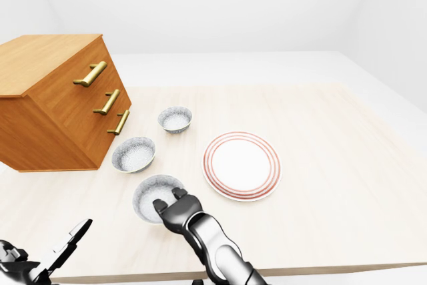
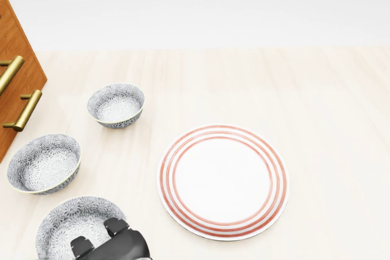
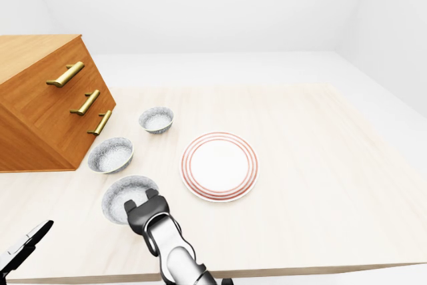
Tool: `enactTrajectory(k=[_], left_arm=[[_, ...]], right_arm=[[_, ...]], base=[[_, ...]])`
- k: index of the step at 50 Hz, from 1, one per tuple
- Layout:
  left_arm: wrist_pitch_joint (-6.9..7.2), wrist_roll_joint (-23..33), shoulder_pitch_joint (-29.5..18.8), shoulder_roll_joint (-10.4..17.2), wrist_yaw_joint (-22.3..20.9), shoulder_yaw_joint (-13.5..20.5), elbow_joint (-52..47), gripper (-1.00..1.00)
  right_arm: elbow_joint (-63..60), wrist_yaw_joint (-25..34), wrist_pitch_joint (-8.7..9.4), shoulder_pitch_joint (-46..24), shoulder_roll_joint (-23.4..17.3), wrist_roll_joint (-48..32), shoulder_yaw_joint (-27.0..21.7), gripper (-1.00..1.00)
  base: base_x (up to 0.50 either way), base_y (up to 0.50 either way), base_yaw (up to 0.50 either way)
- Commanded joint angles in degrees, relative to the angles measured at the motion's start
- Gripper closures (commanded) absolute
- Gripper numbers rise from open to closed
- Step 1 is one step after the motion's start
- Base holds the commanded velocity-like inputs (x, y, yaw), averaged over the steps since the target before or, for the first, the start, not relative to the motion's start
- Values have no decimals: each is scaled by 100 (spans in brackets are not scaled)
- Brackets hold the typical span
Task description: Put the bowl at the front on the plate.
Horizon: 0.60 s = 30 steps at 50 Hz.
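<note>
Right hand (image 1: 175, 210): two dark fingers (image 2: 116, 227) lie over the rim of the front bowl (image 2: 64, 226), on its lower-right side in the head view. The thumb is hidden. I cannot tell whether the grip is closed on the rim or only resting on it.

Left hand (image 1: 47, 251): low at the bottom-left corner of the left-eye view, fingers spread, holding nothing, well apart from the bowls.

Front bowl: lowest of three patterned bowls in a slanting row, with the right hand at its rim; I cannot tell whether it is held and starting to lift off the worktop (image 2: 329, 120). The middle bowl (image 2: 44, 164) is near it, up and left. The far bowl (image 2: 116, 106) lies beyond that. The plate (image 2: 224, 181) lies to the right, apart from all three and bare.

Pointing: the bowl stands upright with its mouth up. It is round, so there is no long axis across the worktop and its only axis runs straight up. It looks level, though the hand covers part of the rim.

Risks, as I judge them:
- A one-sided rim hold could let the bowl tip or slip out on the lift.
- Pressing down rather than pinching could skid it toward the middle bowl.
- Setting it down off-centre on the plate's edge could leave it tilted or slide the plate.

The drawer chest (image 1: 60, 98) stands at the left, clear of the path.
</note>
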Motion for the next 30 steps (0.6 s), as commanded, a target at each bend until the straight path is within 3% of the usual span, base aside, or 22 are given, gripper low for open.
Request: enactTrajectory(k=[1,8,9,11,30], left_arm=[[0,-8,16,-7,-2,0,-60,-100],[0,-6,6,-8,-13,11,-51,-100],[0,-11,5,-8,-13,15,-53,-100],[0,-8,2,-7,-14,15,-45,-100],[0,14,-14,-11,-35,6,46,-100]], right_arm=[[411,0,0,-155,17,-67,-299,-100],[688,0,0,-318,62,6,-486,-100],[666,0,0,-341,70,15,-517,56],[622,0,0,-334,91,30,-527,100],[27,0,0,-543,0,-19,-741,100]], base=[[0,0,0],[0,0,0],[0,0,0],[0,0,0],[0,0,0]])
